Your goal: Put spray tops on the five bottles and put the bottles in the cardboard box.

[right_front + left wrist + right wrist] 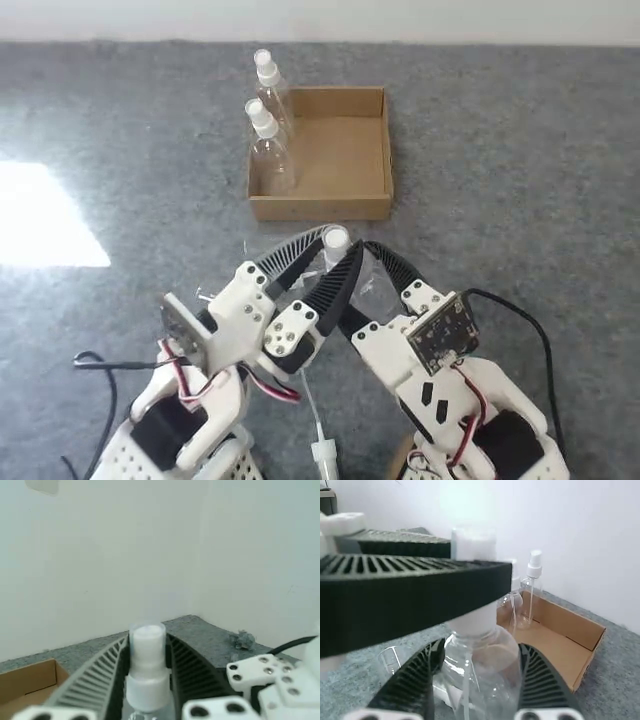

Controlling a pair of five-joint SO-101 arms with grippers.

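Note:
A clear bottle (374, 290) is held upright in front of the cardboard box (340, 205), with my right gripper (368, 278) shut on its body (480, 677). A white spray top (335, 239) sits at the bottle's neck, and my left gripper (333, 243) is shut on that top (147, 662) from the other side. In the right wrist view the left arm's black finger (410, 600) crosses in front of the spray top, and the joint shows below it. Two bottles with spray tops (270, 140) (272, 85) stand in the box's left side, also seen in the right wrist view (532, 592).
Another spray top with its thin tube (322, 452) lies on the grey table between the two arm bases. A small clear object (390, 661) rests on the table beside the held bottle. The box's right half (555, 647) has open floor.

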